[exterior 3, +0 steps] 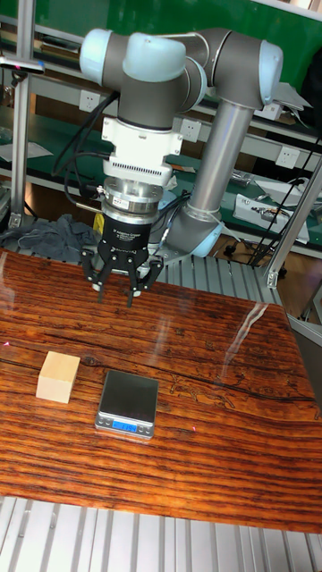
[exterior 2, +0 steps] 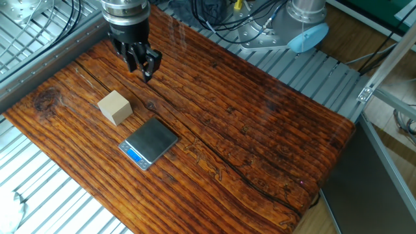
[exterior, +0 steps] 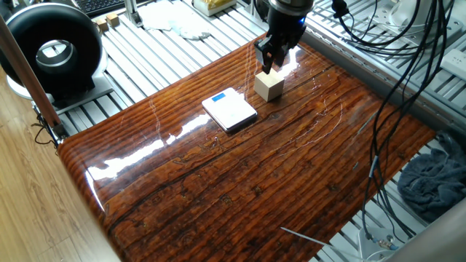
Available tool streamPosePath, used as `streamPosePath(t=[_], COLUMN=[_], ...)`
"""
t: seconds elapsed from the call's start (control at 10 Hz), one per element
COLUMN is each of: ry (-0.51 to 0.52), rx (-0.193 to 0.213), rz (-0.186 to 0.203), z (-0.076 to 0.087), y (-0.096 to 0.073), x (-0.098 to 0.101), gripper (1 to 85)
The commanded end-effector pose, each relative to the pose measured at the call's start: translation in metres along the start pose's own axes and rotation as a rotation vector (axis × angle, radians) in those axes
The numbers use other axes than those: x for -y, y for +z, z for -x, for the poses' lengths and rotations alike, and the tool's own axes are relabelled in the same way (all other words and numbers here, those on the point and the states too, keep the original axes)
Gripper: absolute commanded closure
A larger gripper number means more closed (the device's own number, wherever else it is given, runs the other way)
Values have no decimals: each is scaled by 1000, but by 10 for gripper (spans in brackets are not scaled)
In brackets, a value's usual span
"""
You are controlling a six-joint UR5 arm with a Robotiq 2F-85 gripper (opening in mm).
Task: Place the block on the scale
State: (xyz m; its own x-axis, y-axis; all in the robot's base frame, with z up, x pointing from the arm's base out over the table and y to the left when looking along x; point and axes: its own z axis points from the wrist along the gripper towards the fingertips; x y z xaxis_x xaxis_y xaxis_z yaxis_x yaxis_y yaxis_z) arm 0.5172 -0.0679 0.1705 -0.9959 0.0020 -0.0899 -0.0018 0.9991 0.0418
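Observation:
The block [exterior: 269,86], a pale beige wooden cube, rests on the glossy wooden table [exterior: 277,189] just beside the scale [exterior: 229,110]. The scale is a thin white square pad with a small blue rectangle at its far edge. My gripper [exterior: 269,67] hangs high above the table near the block, touching nothing. In the other fixed view the gripper [exterior 2: 140,70] is up and to the right of the block [exterior 2: 115,106], with the scale [exterior 2: 151,143] nearer the camera. In the tall fixed view the open gripper [exterior 3: 116,293] holds nothing, above the block [exterior 3: 59,376] and scale [exterior 3: 128,402].
A black round device [exterior: 54,47] stands off the table at the left. A keyboard [exterior: 102,6], tiny tan pieces [exterior: 109,20] and white cloth [exterior: 175,22] lie at the back. Cables [exterior: 393,80] hang on the right above a grey cloth [exterior: 433,178].

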Motion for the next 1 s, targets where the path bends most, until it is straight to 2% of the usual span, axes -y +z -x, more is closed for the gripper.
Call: streamPosePath(t=[0.0, 0.1, 0.2, 0.3, 0.4, 0.5, 0.6, 0.8, 0.9], ry=[-35, -54, -60, -63, -66, -83, -105, -27, -47], rx=[-3, 5, 27, 42, 41, 19, 45, 96, 8], rz=[-71, -120, -138, -127, -98, -48, -74, -102, -122], z=[-1, 2, 8, 12, 11, 5, 12, 25, 2], y=[-2, -3, -4, -3, -3, -1, -2, -4, -3], x=[20, 32, 37, 34, 26, 13, 20, 27, 33], gripper=[7, 7, 7, 7, 7, 7, 7, 20, 130])
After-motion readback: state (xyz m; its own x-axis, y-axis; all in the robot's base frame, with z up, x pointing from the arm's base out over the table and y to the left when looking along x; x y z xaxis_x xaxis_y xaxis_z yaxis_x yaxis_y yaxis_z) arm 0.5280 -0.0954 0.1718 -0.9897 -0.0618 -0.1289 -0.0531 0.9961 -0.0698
